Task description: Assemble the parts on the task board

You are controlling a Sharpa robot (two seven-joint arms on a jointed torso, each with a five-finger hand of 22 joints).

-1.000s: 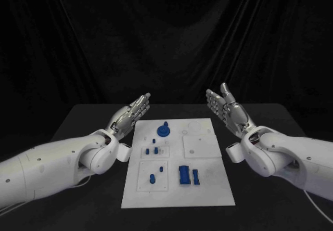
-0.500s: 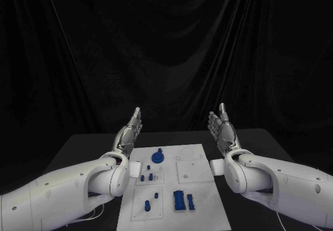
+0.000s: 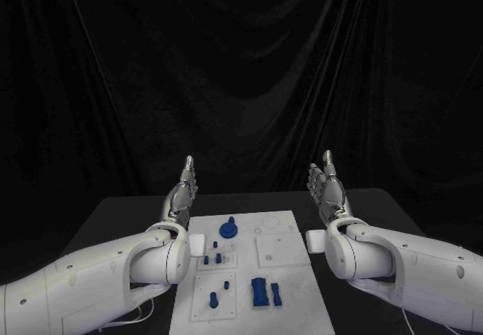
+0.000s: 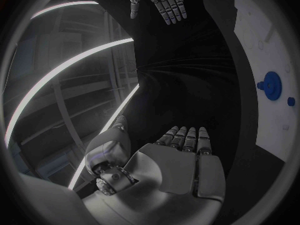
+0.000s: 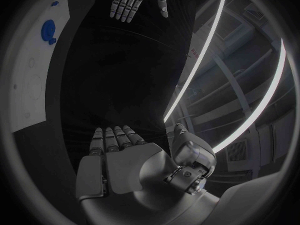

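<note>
White board (image 3: 287,279) lies lower centre on the black table (image 3: 121,213), blue parts (image 3: 264,291) on it. Left hand (image 3: 182,195) and right hand (image 3: 327,190) flank it, raised, fingers straight, holding nothing.

Both arms reach forward — left hand (image 3: 181,192) and right hand (image 3: 327,190) raised with straight fingers pointing up, palms facing each other, holding nothing.

Blue parts (image 3: 228,228) on white task board (image 3: 302,307), black table (image 3: 121,213), silver hands.
</note>
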